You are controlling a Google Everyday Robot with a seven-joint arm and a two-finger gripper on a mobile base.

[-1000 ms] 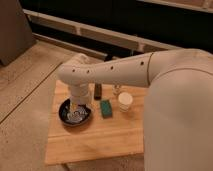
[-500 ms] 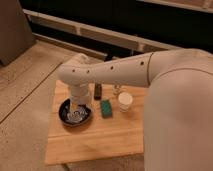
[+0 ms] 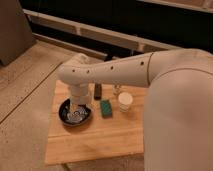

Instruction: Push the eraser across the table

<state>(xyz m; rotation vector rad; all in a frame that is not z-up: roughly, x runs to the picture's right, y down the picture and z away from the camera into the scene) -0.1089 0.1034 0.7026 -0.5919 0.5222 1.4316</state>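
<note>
1. You see one gripper (image 3: 78,107), directly above one dark bowl (image 3: 63,114).
2. Just beside the gripper: one eraser (image 3: 105,108), one dark bottle (image 3: 97,90); farther off, one white cup (image 3: 125,101).
3. Beneath it: one table (image 3: 100,142).

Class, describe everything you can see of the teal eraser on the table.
The eraser is a small, flat, teal-green rectangular block, lying on the wooden table between a dark bowl and a white cup, just in front of a small dark bottle. Nothing appears to touch it; the gripper hangs over the bowl, apart from it.
</note>
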